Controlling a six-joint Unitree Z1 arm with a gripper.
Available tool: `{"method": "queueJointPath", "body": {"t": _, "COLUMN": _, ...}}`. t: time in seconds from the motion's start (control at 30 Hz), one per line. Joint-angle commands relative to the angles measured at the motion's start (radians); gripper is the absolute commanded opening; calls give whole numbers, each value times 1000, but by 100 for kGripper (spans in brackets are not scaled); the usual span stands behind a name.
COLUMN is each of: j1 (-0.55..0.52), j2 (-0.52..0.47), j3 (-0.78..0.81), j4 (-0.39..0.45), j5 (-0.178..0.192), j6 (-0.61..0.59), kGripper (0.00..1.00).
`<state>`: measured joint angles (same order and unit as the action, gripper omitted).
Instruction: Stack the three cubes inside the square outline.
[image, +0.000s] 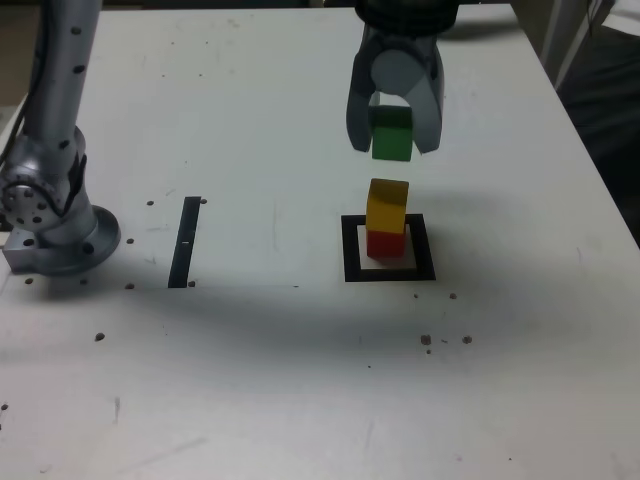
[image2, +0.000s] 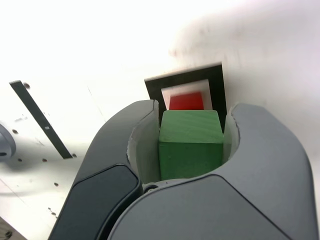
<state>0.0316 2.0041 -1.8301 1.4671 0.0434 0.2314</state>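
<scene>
Claw (image: 395, 135) clamped on green cube (image: 391, 134), held in the air directly above the two-cube stack, clear of it. Yellow cube (image: 387, 207) sitting on red cube (image: 386, 243) inside the square outline (image: 350, 250), right of centre on the white surface (image: 300, 380) in the exterior view. Straight black tape strip (image: 185, 241) well apart to the left, near the arm's base (image: 55, 235).

No text, label, brand, number or sign can be read in either view; the cubes' faces, the tape and the table carry nothing legible.
</scene>
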Motion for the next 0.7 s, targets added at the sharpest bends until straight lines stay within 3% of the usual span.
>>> {"method": "queueJointPath", "body": {"t": 0.0, "j1": -17, "j2": -13, "j3": 13, "j4": -6, "j5": -5, "j6": -14, "kGripper": 31}}
{"method": "queueJointPath", "body": {"t": 0.6, "j1": -75, "j2": -27, "j3": 94, "j4": -71, "j5": -31, "j6": -55, "kGripper": 32}}
{"method": "queueJointPath", "body": {"t": 0.67, "j1": -75, "j2": -28, "j3": 101, "j4": -80, "j5": -31, "j6": -55, "kGripper": 38}}
